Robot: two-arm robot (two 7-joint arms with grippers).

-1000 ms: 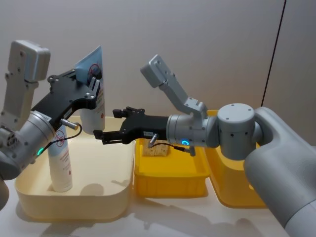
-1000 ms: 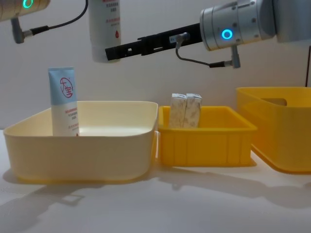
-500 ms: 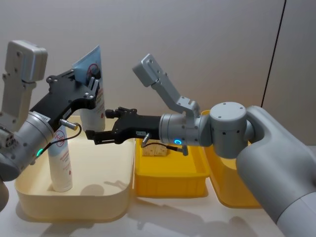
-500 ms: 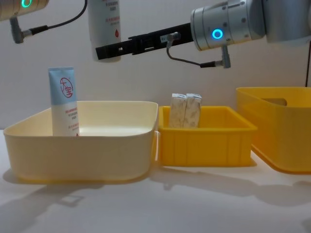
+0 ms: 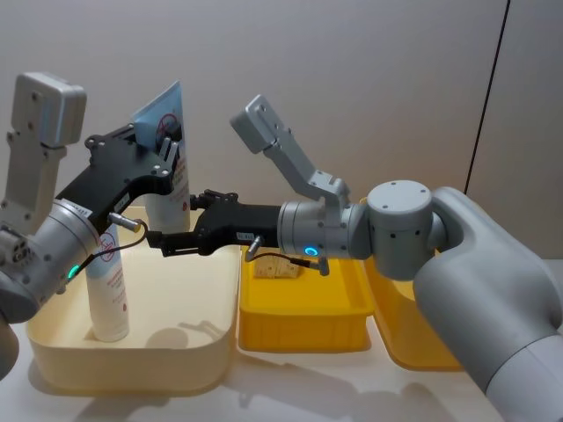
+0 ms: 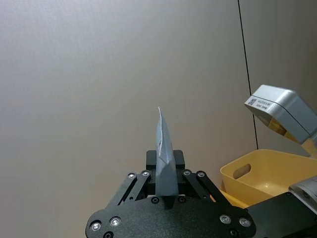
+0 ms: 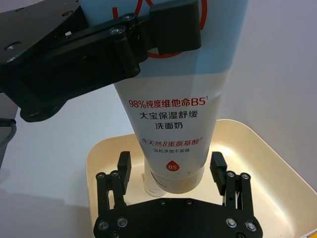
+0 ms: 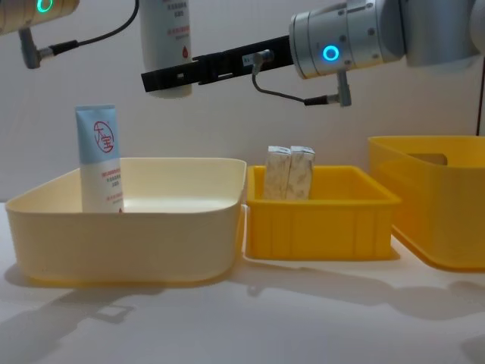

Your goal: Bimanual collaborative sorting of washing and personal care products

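My left gripper is shut on the light-blue crimped top of a white squeeze tube, which hangs cap-down above the cream bin. In the left wrist view the tube's top edge sits pinched in that gripper. My right gripper is open, one finger on each side of the tube's lower end, with gaps showing. From the chest it reaches in level at the tube's cap end. A second tube stands in the cream bin. Two cream cartons stand in the small yellow bin.
A larger yellow bin stands at the right, next to the small yellow bin. The cream bin's wall stands at the left, with bare white table in front of all bins.
My right gripper has slid slightly left, and its open fingers flank the hanging tube's lower end. The left gripper and its tube have stayed put.
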